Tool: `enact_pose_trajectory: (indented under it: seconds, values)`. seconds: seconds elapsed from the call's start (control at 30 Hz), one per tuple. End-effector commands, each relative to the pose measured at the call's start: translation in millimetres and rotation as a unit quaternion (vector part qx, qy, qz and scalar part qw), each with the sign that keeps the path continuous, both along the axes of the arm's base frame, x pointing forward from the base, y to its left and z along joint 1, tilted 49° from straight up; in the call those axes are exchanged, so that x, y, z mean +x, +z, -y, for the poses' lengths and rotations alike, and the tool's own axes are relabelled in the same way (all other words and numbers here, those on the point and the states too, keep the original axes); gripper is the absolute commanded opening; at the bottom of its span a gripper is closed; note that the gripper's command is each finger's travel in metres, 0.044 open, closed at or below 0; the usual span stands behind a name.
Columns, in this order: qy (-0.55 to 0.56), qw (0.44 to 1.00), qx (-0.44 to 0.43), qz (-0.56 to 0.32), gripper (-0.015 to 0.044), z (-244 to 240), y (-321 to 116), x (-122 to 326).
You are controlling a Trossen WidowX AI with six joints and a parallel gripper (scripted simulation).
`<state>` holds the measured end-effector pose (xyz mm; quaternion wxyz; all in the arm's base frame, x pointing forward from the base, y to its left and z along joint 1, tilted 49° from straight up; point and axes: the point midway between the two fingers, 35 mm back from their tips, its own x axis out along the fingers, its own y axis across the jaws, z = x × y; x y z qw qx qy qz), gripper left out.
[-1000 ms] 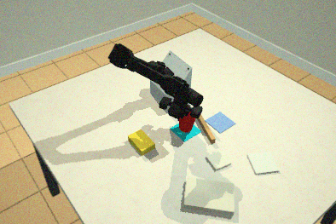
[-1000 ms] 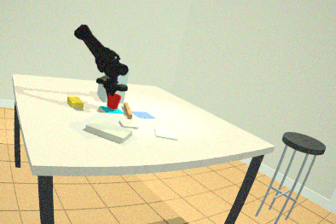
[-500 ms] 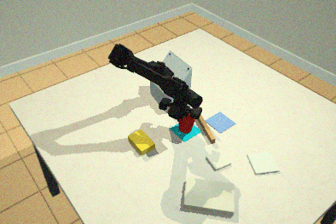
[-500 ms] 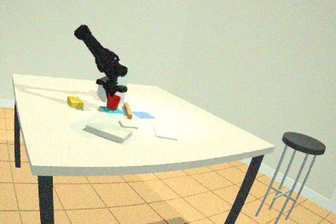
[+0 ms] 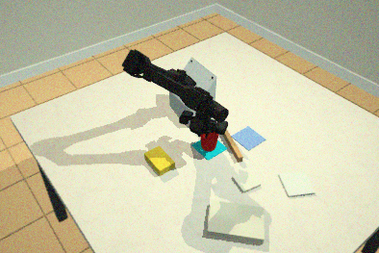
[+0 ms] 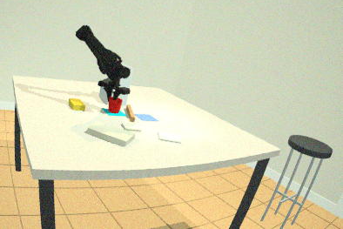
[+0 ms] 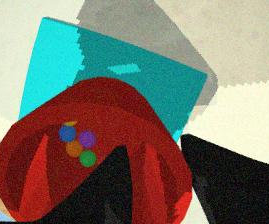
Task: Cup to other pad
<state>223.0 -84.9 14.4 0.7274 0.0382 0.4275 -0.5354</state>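
Observation:
A red cup (image 5: 209,142) (image 6: 115,105) (image 7: 99,92) stands upright on the cyan pad (image 5: 219,148) (image 6: 105,111) (image 7: 39,65). Several marbles (image 7: 74,148) lie inside the cup, seen in the wrist view. My gripper (image 5: 210,133) (image 6: 114,97) (image 7: 154,148) is partly open at the cup's rim, with one finger inside the cup and the other outside, the wall between them. A gap shows between the fingers and the wall. The blue pad (image 5: 249,138) (image 6: 146,117) lies bare to the side. The fingers and arm hide part of the cup in the top and exterior views.
A wooden bar (image 5: 233,146) (image 6: 131,113) lies between the two pads. A yellow block (image 5: 160,160) (image 6: 77,104) lies on the cup's other side. A large pale slab (image 5: 236,223) (image 6: 110,134) and two smaller pale tiles (image 5: 296,185) (image 6: 169,137) lie further off. A stool (image 6: 310,145) stands beside the table.

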Motion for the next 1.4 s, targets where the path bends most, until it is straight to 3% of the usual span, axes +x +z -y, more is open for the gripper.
enact_pose_trajectory:
  seconds: [0.0, 1.37]
  values:
    - [-0.001, 1.0, 0.0, 0.001, 0.0128, -0.9, 0.8, 0.2]
    - [0.0, 1.0, 0.0, -0.002, 0.0128, -35.4, 28.3, -2.8]
